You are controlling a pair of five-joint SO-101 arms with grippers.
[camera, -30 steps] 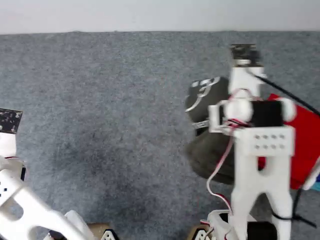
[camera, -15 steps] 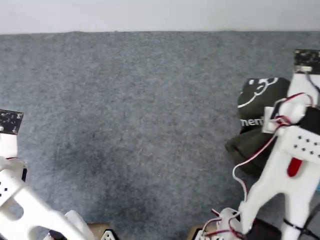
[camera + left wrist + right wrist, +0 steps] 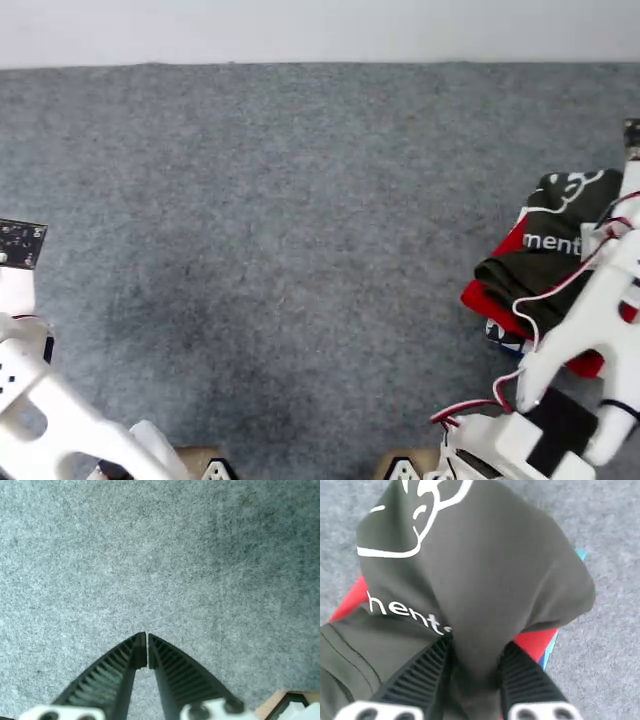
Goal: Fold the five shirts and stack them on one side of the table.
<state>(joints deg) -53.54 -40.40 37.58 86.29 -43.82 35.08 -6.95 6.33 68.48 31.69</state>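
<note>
**High view: dark shirt on the pile at the table's right edge, right gripper opening to let go of it**

High view looks down on a grey table [image 3: 290,200] with one arm at each side. The right arm [image 3: 590,330] stands at the right edge, over a small pile of cloth. Topmost on that pile is a dark shirt [image 3: 545,265] with white print – bunched rather than flat, its printed side turned up. Under it lies a red shirt [image 3: 488,300], whose edge sticks out toward the middle of the table. A bit of blue cloth [image 3: 505,340] peeks from beneath the red one on the near side.

From the right wrist, the right gripper [image 3: 476,647] has its two ribbed black fingers [image 3: 425,672] on either side of a fold of the dark shirt [image 3: 485,565], and the jaws are opening to let go of the fabric. The shirt drapes away from the grip in a rounded hump. The red shirt [image 3: 534,642] shows just beside the fingers, touching the dark cloth, and a thin edge of the blue cloth [image 3: 579,554] juts out past it onto the table.

The left arm [image 3: 45,405] sits at the near left corner, well apart from the pile. Its wrist camera shows the left gripper [image 3: 147,652] above bare grey table – the fingertips meet, with nothing between them.
</note>
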